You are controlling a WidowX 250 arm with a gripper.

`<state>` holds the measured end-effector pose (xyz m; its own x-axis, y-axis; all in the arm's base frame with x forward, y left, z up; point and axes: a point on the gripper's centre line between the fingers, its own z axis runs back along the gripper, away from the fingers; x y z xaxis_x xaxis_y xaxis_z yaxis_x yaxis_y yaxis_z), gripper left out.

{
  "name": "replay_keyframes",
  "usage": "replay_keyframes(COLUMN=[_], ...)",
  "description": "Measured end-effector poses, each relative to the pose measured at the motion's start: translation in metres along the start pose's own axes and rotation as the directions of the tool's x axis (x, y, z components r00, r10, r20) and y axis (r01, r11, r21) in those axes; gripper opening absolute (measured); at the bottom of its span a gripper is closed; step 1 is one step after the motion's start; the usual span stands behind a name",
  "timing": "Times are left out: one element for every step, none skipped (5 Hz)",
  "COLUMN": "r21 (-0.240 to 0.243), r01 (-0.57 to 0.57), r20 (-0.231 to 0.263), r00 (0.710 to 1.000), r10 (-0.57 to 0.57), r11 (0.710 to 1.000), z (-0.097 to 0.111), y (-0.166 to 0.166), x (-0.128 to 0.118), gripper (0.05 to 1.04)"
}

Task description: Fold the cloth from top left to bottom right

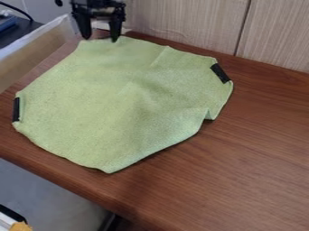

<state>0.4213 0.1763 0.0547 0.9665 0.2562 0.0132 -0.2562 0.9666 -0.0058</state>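
Observation:
The green cloth (120, 103) lies spread over the left and middle of the wooden table, with soft wrinkles and a small fold at its lower right edge. Black strips mark its left edge and its upper right edge. At the cloth's top left edge hangs the black gripper (100, 38), its two fingers apart and pointing down. One fingertip overlaps the cloth's edge in the camera view; whether it touches the fabric I cannot tell. Nothing is visible between the fingers.
The brown table (253, 158) extends to the right and front of the cloth. A wood-panelled wall (187, 22) borders it behind. At the upper left stands a pale raised board (36, 54), with a dark surface and a blue object (7, 22) beyond.

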Motion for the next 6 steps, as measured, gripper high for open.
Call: replay_keyframes(r21=[0.010,0.034,0.044,0.060,0.060,0.063], r01=[0.002,0.017,0.015,0.016,0.017,0.028], r20=[-0.008,-0.037,-0.032,-0.039,-0.038,-0.028], r00=[1.000,0.999,0.999,0.999,0.999,0.999], r10=[-0.002,-0.016,-0.013,-0.014,-0.014,-0.026], r11=[1.000,0.999,0.999,0.998,0.998,0.998], z=[-0.0007,-0.0041,-0.0052,-0.0051,-0.0054,-0.0037], y=[0.0008,-0.0006,-0.0025,-0.0021,-0.0034,-0.0088], x=[-0.0012,-0.0044,-0.0034,-0.0041,-0.0040,-0.0039], gripper=[1.001,0.954,0.688,0.461,0.288,0.154])
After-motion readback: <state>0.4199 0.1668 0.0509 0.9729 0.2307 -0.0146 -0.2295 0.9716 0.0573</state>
